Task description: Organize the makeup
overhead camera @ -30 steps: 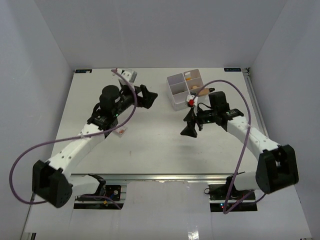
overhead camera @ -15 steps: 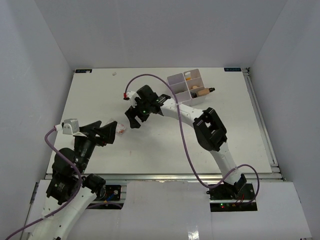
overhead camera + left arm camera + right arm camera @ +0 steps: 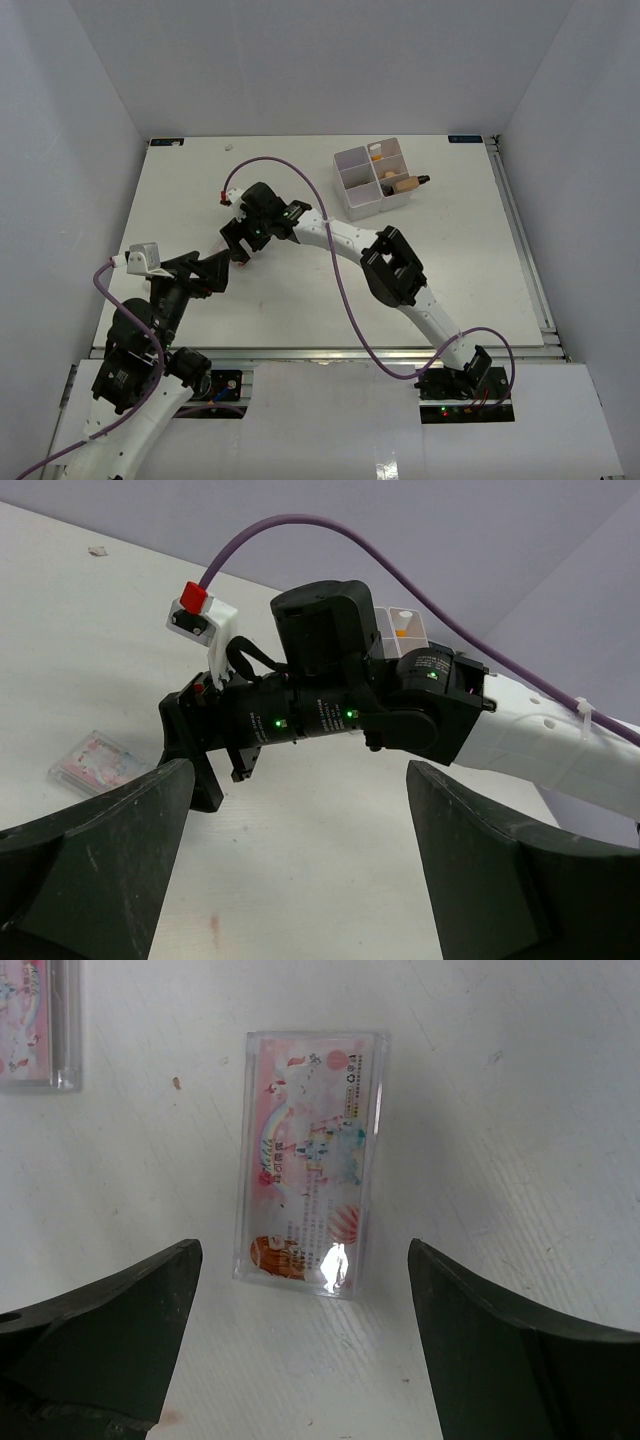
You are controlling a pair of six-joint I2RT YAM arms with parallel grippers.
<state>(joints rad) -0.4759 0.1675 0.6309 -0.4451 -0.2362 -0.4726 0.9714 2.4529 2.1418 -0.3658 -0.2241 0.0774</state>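
Two clear pinkish cases lie flat on the table [image 3: 300,290], left of centre and well apart from the white compartment box [image 3: 365,208] at the back, just right of centre.

- Item between the open jaws: clear pinkish case [image 3: 312,1160], printed face up, its long sides running away from the right wrist camera.
- Neighbour: second case [image 3: 35,1020], near the first, at the upper left corner of that view and not touching it.
- Right end effector [image 3: 237,243]: poised over the first case, jaws spread wide with one finger on either side, holding nothing.
- Left end effector [image 3: 210,268]: drawn in near its own base, jaws fully apart and empty, facing the right arm.
- Step, as judged: lift the centred case and carry it to the box.
- Handling notes:
  - The case is thin and lies flat, so the fingers should come down to the table beside its long edges before closing. A high close would likely slip off the glossy lid.
  - The case sits slightly skewed to the jaws, and a small wrist turn would square them to its sides.
  - The descent should keep clear of the second case.
  - It is hard plastic, so a light squeeze should do.
- Box contents noted: a beige dark-capped bottle [image 3: 402,183].
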